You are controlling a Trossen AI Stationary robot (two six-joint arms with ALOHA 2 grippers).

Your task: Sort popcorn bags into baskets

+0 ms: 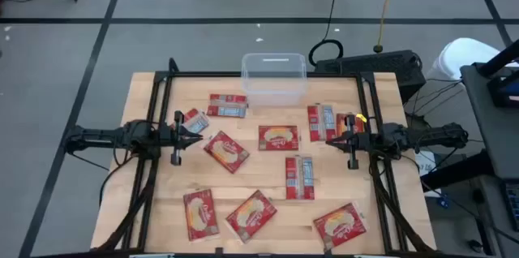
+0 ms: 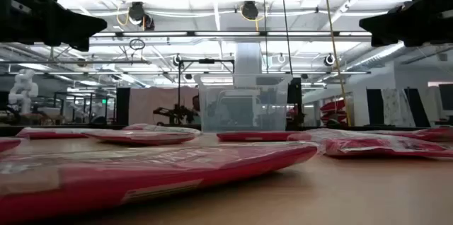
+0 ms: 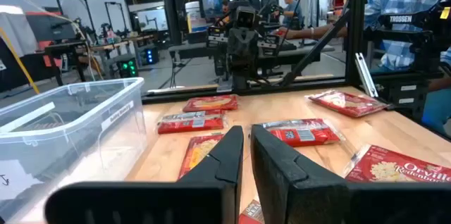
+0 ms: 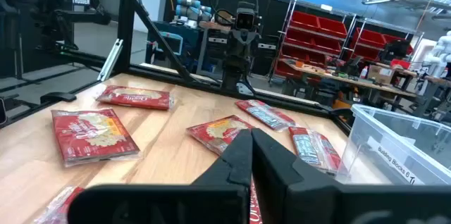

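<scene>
Several red and yellow popcorn bags lie flat on the wooden table, some face up [image 1: 278, 137] [image 1: 226, 152] [image 1: 251, 213] and some reverse side up [image 1: 299, 177] [image 1: 227, 105]. The clear plastic tub [image 1: 274, 79] stands at the middle of the far edge, with no bag in it. It also shows in the left wrist view [image 3: 67, 129]. My left gripper [image 1: 199, 136] [image 3: 246, 139] is shut and empty above the table's left part, pointing right. My right gripper [image 1: 328, 139] [image 4: 251, 143] is shut and empty above the right part, pointing left.
A black frame [image 1: 162, 88] runs along the table's far and side edges. Two bags [image 1: 322, 121] lie close under my right gripper, and one [image 1: 193, 120] lies by my left. A person [image 3: 416, 5] stands beyond the table's right side.
</scene>
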